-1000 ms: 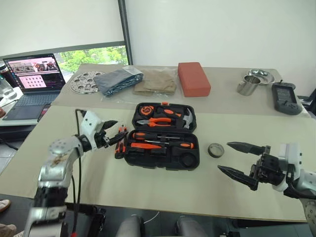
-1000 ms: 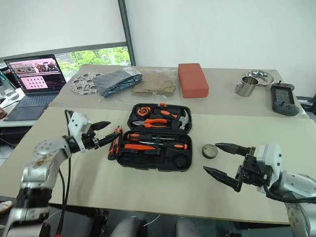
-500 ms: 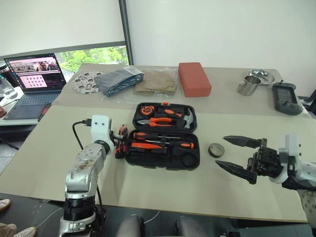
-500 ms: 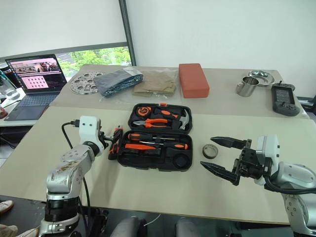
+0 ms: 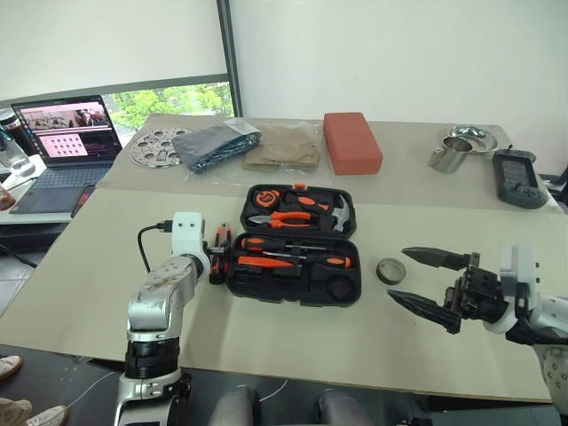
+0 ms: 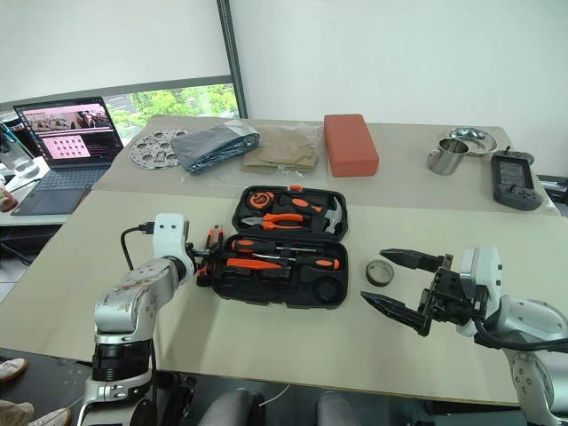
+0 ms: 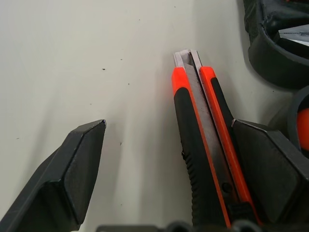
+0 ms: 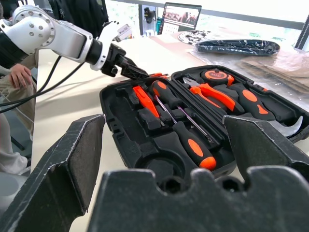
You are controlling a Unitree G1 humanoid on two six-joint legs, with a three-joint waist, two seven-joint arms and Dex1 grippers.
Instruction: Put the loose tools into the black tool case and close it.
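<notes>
Left gripper (image 7: 166,159) spread wide over utility knife (image 7: 205,145) lying on table (image 5: 266,337), just left of open tool case (image 5: 297,244). Right gripper (image 5: 417,280) agape, empty, near tape roll (image 5: 389,270).

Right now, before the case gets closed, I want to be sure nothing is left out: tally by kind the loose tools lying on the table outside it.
utility knife: 1
tape roll: 1
Total: 2
</notes>
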